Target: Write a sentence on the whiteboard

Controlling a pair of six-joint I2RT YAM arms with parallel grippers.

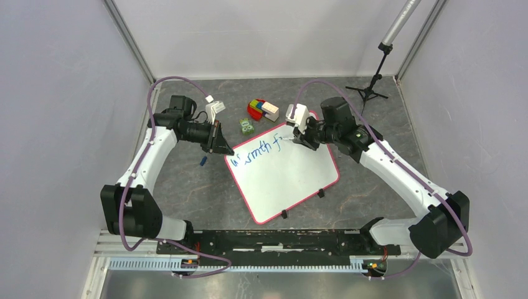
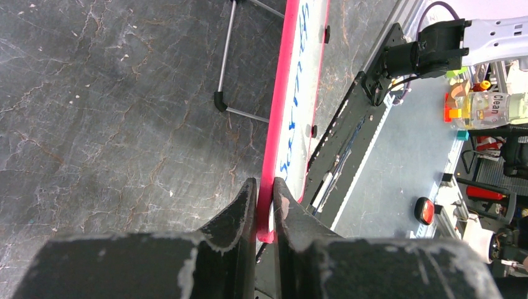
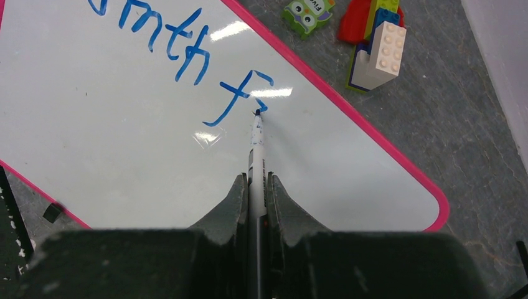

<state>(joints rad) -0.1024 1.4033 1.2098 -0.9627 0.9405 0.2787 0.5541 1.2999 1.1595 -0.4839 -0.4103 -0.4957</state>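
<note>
The whiteboard (image 1: 292, 177) with a pink-red rim lies tilted on the grey table. Blue lettering (image 1: 255, 151) on it reads roughly "w smth f", with the next letter begun. My left gripper (image 1: 219, 144) is shut on the board's left corner; the left wrist view shows its jaws (image 2: 266, 187) pinching the pink rim (image 2: 277, 118). My right gripper (image 1: 303, 138) is shut on a white marker (image 3: 256, 156). The marker's tip (image 3: 256, 113) touches the board (image 3: 124, 137) just right of the "f" (image 3: 240, 96).
A pile of toy blocks (image 1: 264, 109) and a small green toy (image 1: 246, 126) lie just beyond the board's far edge; they also show in the right wrist view (image 3: 373, 43). A small blue cap (image 1: 203, 161) lies left of the board. A black tripod (image 1: 368, 90) stands at the back right.
</note>
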